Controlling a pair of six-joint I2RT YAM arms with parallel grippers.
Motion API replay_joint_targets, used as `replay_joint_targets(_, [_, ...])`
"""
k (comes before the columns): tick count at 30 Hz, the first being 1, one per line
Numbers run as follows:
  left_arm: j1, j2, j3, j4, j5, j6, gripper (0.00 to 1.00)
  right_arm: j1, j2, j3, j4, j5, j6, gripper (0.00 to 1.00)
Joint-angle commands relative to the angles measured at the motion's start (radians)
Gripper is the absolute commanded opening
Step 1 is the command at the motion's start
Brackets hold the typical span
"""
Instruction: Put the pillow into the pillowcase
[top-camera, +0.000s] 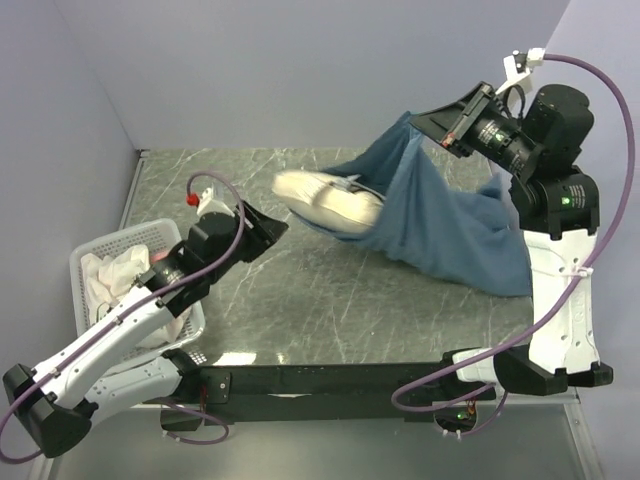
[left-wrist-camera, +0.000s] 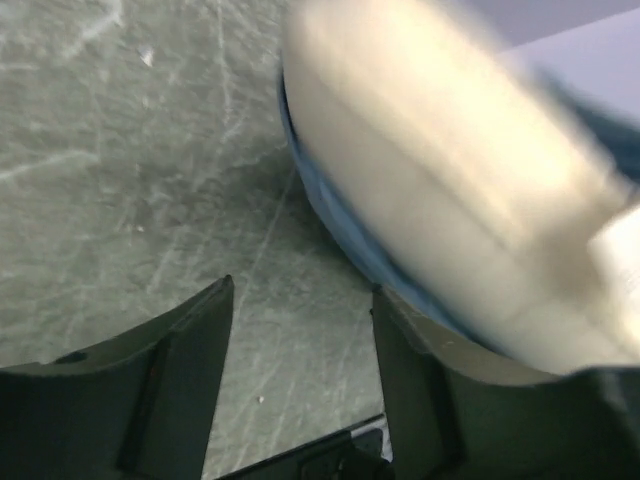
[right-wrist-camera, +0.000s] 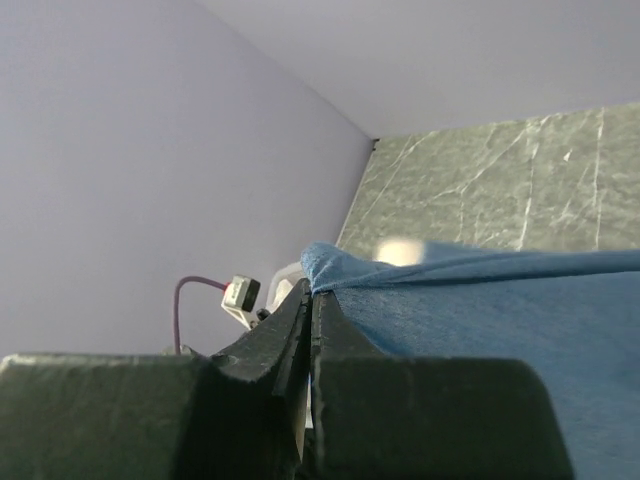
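Tool by tool, from the left: the left tool (top-camera: 262, 228) is seen spread open with nothing between its jaws, poised just beside the exposed end of the pillow (top-camera: 325, 200). In the left wrist view, bare table (left-wrist-camera: 130, 200) is seen between the parted fingers (left-wrist-camera: 200, 370), and the pillow is blurred, so contact cannot be confirmed.

The pillow hangs above the table near its middle. Its left part sticks out in the open, while its right part is tucked into the mouth of the blue pillowcase (top-camera: 440, 230). How deep it reaches cannot be told, since the cloth hides it.

To the right, the right tool (top-camera: 445, 130) is clamped tight on the top edge of the pillowcase, which is held raised so that the cloth hangs down to the table.

Insertion is judged to be begun but not finished: the exposed part is yet to be pushed in and the cloth drawn over it.
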Motion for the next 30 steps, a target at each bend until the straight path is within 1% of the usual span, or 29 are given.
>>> replay_joint_targets(1, [-0.07,-0.048,-0.104,0.118,-0.026,-0.102,0.65,0.051,-0.007,0.001,0.18,0.034,-0.019,0.03])
replay_joint_targets(3, [-0.07,-0.061,-0.123,0.132,-0.038,-0.137,0.66,0.074,-0.037,-0.048,0.227,0.046,-0.011,0.03])
replay_joint_targets(4, [-0.069,-0.064,-0.112,0.134,-0.067,-0.137,0.66,0.092,-0.048,-0.079,0.234,0.06,-0.011,0.03])
replay_joint_targets(6, [-0.066,-0.063,-0.085,0.129,-0.099,-0.149,0.66,0.103,-0.057,-0.09,0.231,0.069,-0.017,0.03])
replay_joint_targets(8, [-0.05,-0.049,-0.075,0.164,-0.108,-0.154,0.66,0.115,-0.057,-0.096,0.24,0.063,-0.008,0.03])
replay_joint_targets(9, [-0.043,-0.043,-0.071,0.178,-0.096,-0.168,0.64,0.126,-0.054,-0.095,0.241,0.06,-0.008,0.03])
replay_joint_targets(11, [-0.035,-0.029,-0.075,0.227,-0.069,-0.176,0.63,0.159,-0.042,-0.081,0.217,0.077,-0.023,0.04])
replay_joint_targets(12, [-0.035,-0.026,-0.083,0.238,-0.069,-0.192,0.59,0.172,-0.036,-0.07,0.211,0.086,-0.03,0.04])
replay_joint_targets(15, [-0.032,-0.011,-0.112,0.292,-0.059,-0.215,0.6,0.203,-0.022,-0.063,0.202,0.102,-0.039,0.04])
replay_joint_targets(17, [-0.033,0.024,-0.126,0.345,-0.021,-0.222,0.61,0.224,-0.016,-0.059,0.192,0.115,-0.045,0.03])
replay_joint_targets(19, [-0.033,0.06,-0.126,0.375,0.009,-0.225,0.6,0.233,-0.008,-0.055,0.188,0.123,-0.05,0.04])
replay_joint_targets(20, [-0.035,0.099,-0.126,0.387,0.046,-0.225,0.59,0.242,-0.007,-0.05,0.179,0.129,-0.054,0.04])
replay_joint_targets(21, [-0.036,0.116,-0.123,0.414,0.057,-0.228,0.56,0.249,-0.005,-0.04,0.172,0.135,-0.057,0.04])
replay_joint_targets(23, [-0.07,0.155,-0.117,0.402,0.044,-0.235,0.55,0.252,0.004,-0.029,0.165,0.14,-0.066,0.04])
replay_joint_targets(24, [-0.082,0.159,-0.123,0.398,0.012,-0.251,0.56,0.253,0.007,-0.017,0.154,0.148,-0.066,0.04])
replay_joint_targets(26, [-0.095,0.162,-0.14,0.407,0.011,-0.261,0.59,0.259,0.018,-0.007,0.145,0.148,-0.069,0.04])
replay_joint_targets(27, [-0.095,0.164,-0.146,0.398,0.011,-0.263,0.63,0.262,0.022,0.003,0.14,0.154,-0.071,0.03])
replay_joint_targets(30, [-0.098,0.141,-0.152,0.349,-0.007,-0.26,0.66,0.272,0.032,0.016,0.128,0.166,-0.077,0.04])
